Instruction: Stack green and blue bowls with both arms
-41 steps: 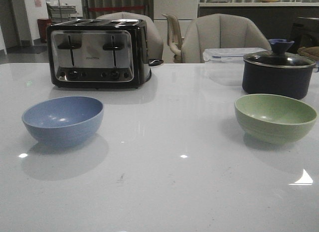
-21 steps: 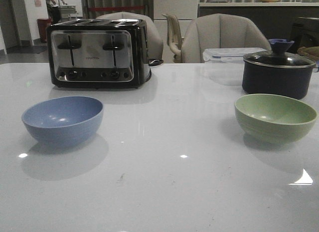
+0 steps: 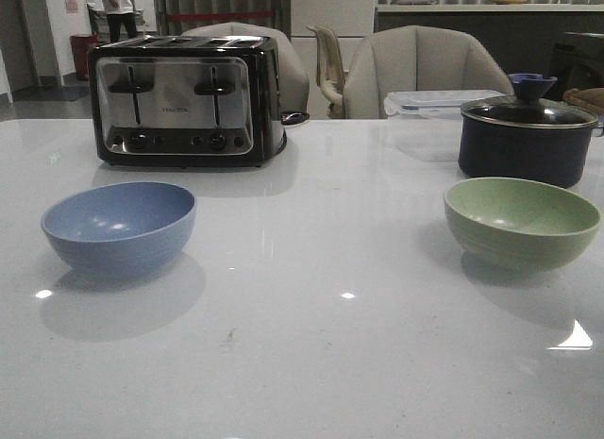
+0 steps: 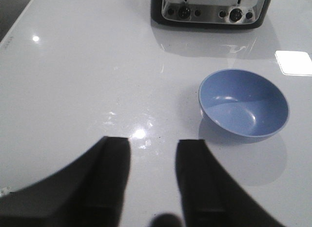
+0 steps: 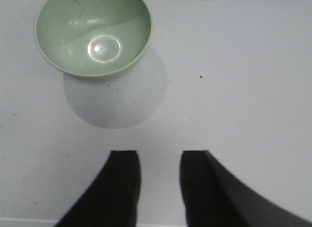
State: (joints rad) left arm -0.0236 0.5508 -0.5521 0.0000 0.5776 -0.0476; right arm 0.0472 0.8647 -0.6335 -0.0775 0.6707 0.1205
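Observation:
The dusty blue bowl [image 3: 119,227] stands upright and empty on the left of the white table [image 3: 311,345]. The pale green bowl [image 3: 521,222] stands upright and empty on the right. Neither arm shows in the front view. In the left wrist view my left gripper [image 4: 153,141] is open and empty above bare table, apart from the blue bowl [image 4: 243,104]. In the right wrist view my right gripper [image 5: 158,154] is open and empty above bare table near its front edge, apart from the green bowl [image 5: 92,31].
A black and chrome toaster [image 3: 185,99] stands behind the blue bowl. A dark navy lidded pot [image 3: 527,132] stands just behind the green bowl, with a clear plastic box [image 3: 429,118] beside it. Chairs stand behind the table.
Both bowls stay where they were. Only a person far in the background has moved.

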